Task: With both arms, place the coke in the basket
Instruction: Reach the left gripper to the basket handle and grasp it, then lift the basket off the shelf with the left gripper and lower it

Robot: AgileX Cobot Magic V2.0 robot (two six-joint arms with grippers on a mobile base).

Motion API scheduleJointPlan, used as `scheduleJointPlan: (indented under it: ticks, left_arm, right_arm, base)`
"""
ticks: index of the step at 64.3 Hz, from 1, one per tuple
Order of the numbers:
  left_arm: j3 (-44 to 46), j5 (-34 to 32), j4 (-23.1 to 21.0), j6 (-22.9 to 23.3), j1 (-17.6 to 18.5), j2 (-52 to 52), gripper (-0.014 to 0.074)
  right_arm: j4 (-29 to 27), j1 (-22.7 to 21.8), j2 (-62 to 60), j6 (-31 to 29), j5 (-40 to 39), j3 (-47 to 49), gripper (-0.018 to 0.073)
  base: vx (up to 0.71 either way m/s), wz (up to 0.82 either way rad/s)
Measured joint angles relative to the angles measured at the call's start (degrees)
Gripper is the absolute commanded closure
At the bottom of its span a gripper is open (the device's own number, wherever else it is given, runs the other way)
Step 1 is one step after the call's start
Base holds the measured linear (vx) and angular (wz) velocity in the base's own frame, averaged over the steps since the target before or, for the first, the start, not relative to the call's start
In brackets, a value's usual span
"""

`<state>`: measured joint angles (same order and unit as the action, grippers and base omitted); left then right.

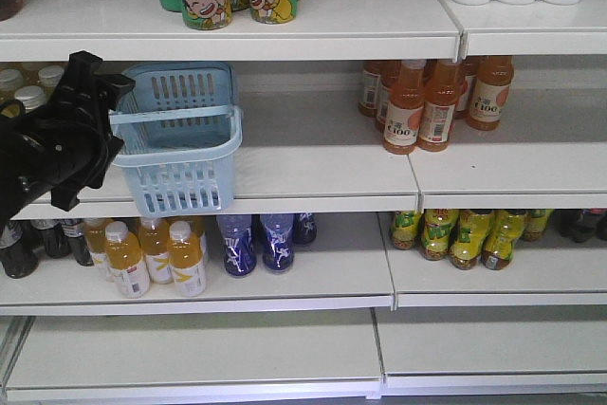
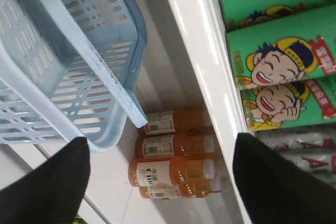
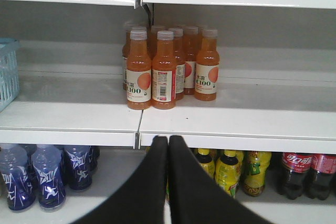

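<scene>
A light blue slotted plastic basket [image 1: 175, 187] is being supported by the white shelf board [image 1: 322, 170]. The left gripper [image 2: 160, 150] is being held agape, and the right gripper [image 3: 168, 145] is being pressed together.

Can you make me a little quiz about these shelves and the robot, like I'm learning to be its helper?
1. True or false: the basket has a bottle inside it.
2. Pick one. The orange bottles stand on the same shelf level as: A) the basket, B) the green cans, C) the blue bottles.
3. Fill the gap: the right gripper is ___ (open or shut).

Key
1. False, it looks empty.
2. A.
3. Shut, with nothing between its fingers.
</scene>
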<state>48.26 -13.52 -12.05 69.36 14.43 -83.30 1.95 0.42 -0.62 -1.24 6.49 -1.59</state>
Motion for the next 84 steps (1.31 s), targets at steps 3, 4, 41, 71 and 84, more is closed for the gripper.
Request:
scheduleJointPlan:
  ticks: [3,4,41,71,84]
  left_arm:
    - [0.00,-1.83,0.07,3.19,0.00,-1.82,0.0063]
    - [0.00,-2.37,0.18,4.10,0.00,-2.27,0.0063]
    - [0.28,-24.46,7.67,24.47,0.00,-18.09,0.0063]
    - [8.33,-24.68,9.44,24.76,0.00,-23.98,0.0063]
    - [10.88,-23.78,8.69,24.81,0.00,-26.25,0.0063]
  right_arm:
    - [0.00,0.00,0.00,0.00,0.00,0.00,0.0569]
    - [0.00,0.00,0.00,0.00,0.00,0.00,0.0569]
    - [0.00,0.00,0.00,0.00,0.00,0.00,0.0569]
    - [0.00,0.00,0.00,0.00,0.00,0.00,0.0569]
    - [0.00,0.00,0.00,0.00,0.00,0.00,0.0569]
  base:
    - [0.00,0.00]
    - [0.00,0.00]
    - [0.00,0.00]
    - [0.00,0.00]
    - [0.00,0.00]
